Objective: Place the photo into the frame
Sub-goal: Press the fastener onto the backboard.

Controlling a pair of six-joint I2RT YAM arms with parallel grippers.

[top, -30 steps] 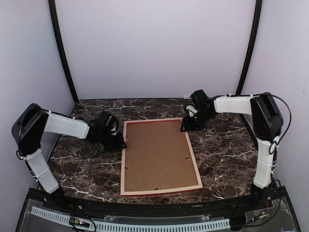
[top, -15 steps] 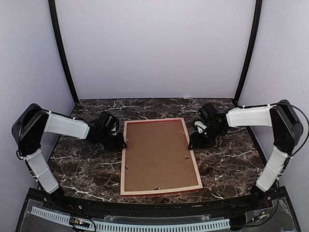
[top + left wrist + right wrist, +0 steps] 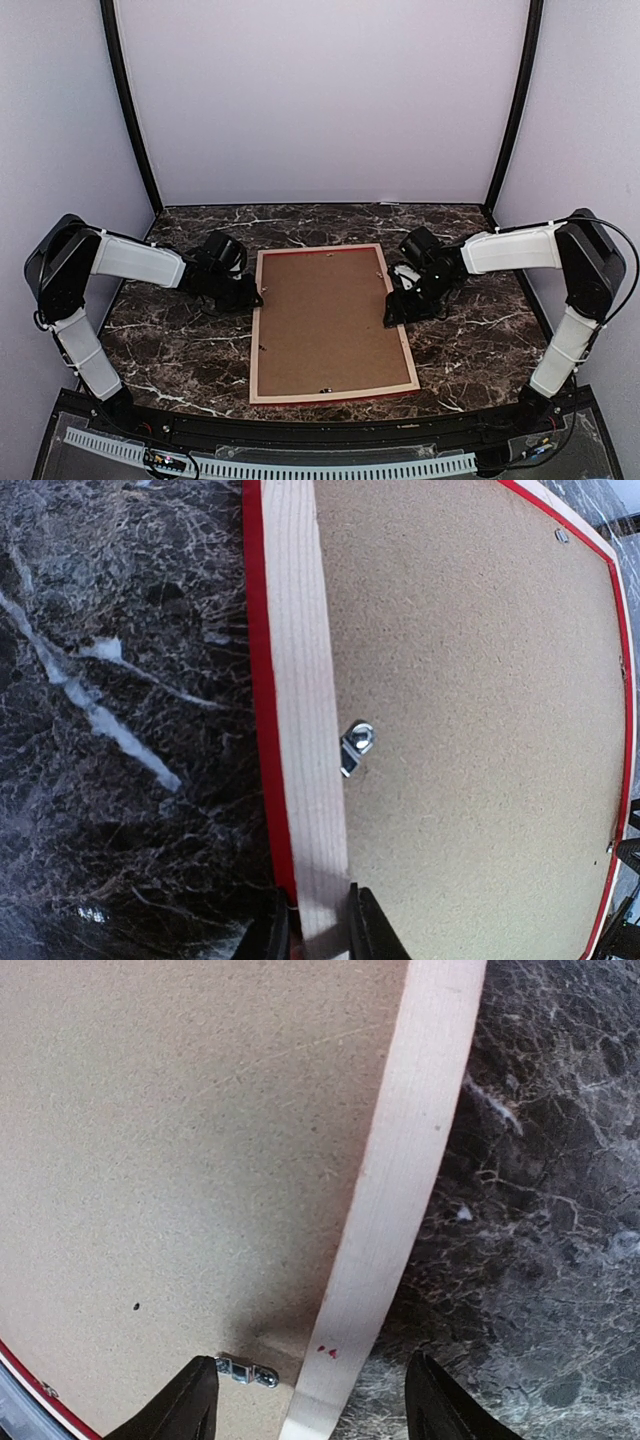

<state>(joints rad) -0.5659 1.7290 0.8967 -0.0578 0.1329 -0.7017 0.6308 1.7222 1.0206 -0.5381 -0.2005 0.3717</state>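
One frame (image 3: 335, 393) lying back-up on the marble table (image 3: 470, 335), brown backing board (image 3: 325, 320) inside, between both grippers. Left gripper (image 3: 318, 932) pinched on the pale wood rail between its fingers. Right gripper (image 3: 310, 1400) spread wide, straddling the opposite rail, metal clip (image 3: 247, 1370) just beside one finger.

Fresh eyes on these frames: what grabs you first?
A large red-edged picture frame lies face down in the middle of the dark marble table, pale wood rails around a brown fibreboard backing board. The left gripper is closed on its left rail; the right gripper hangs open over the right rail by a small metal clip.
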